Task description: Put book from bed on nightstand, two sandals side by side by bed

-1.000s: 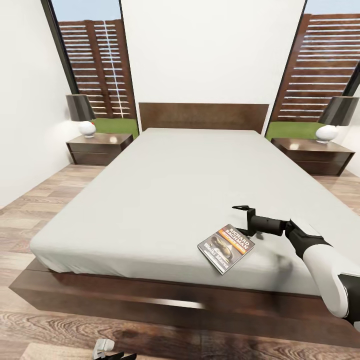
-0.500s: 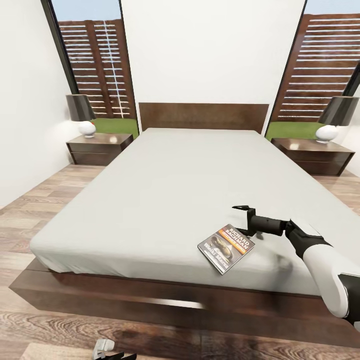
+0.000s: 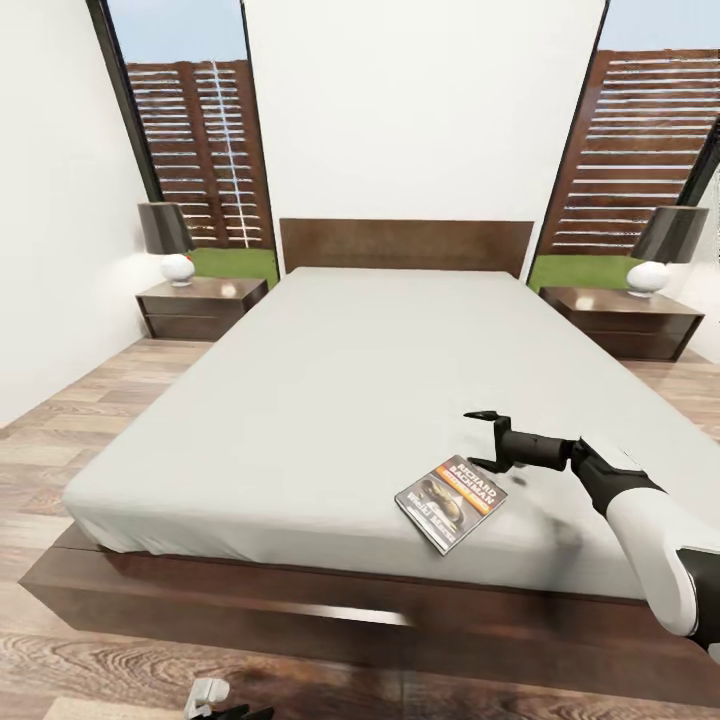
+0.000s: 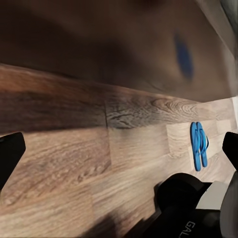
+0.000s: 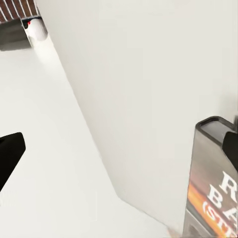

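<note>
White walls, wood-plank floor and tall windows onto a slatted fence: this is the bedroom, and the bed takes up the middle of the head view, grey mattress on a dark frame with a flat headboard. A nightstand with a dark-shaded lamp stands well beyond the right gripper on the robot's left side of the bed, and a second nightstand with its own lamp on the right side.

Right arm is out over the mattress near the foot of the bed, fingers spread wide with nothing between them. The book lies flat on the mattress just beside that gripper, a touch nearer the robot and to its left; whether a fingertip touches it I cannot tell. The right wrist camera catches the book up close, orange title band showing.

Down low, the left gripper has its fingers apart over the floor. Ahead of it, the two sandals lie on the planks, bright blue, pressed side by side.
</note>
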